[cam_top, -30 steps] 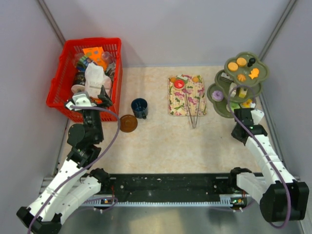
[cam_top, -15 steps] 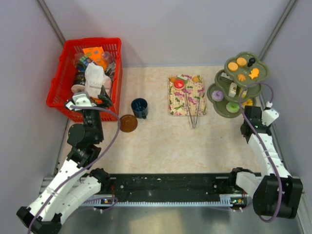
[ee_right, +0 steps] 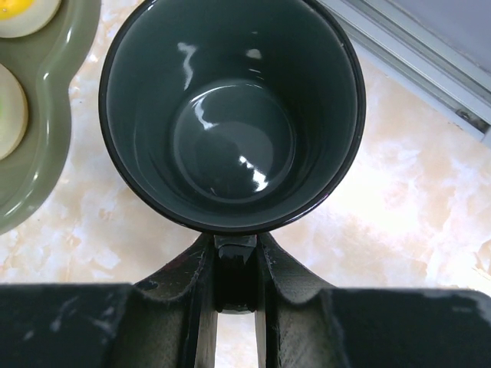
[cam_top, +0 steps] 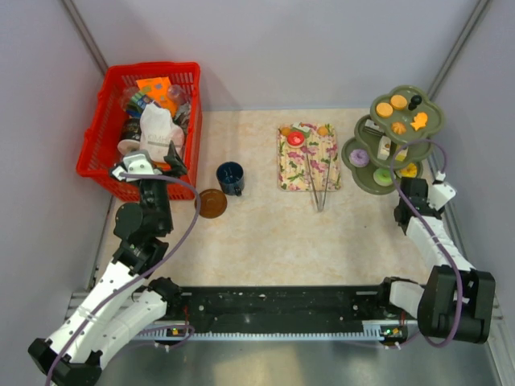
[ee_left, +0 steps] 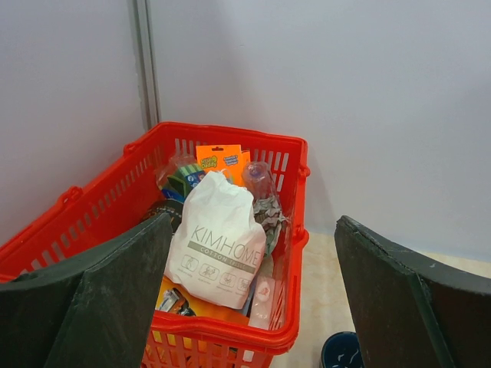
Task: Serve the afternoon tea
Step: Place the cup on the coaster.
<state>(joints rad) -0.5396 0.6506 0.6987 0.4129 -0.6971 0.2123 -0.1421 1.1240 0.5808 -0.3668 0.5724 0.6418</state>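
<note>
The navy mug (ee_left: 343,354) is cut off at the 6 o'clock edge, the green stand (ee_right: 46,153) at 9 o'clock, and the handle of the dark-green mug (ee_right: 230,115) hides inside the right gripper (ee_right: 235,264).

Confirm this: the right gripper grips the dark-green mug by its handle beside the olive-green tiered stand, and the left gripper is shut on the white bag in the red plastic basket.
Wrong on the left gripper: it is open, jaws spread wide and holding nothing, as the left wrist view shows. The white bag lies untouched in the red plastic basket. The rest stands.
</note>
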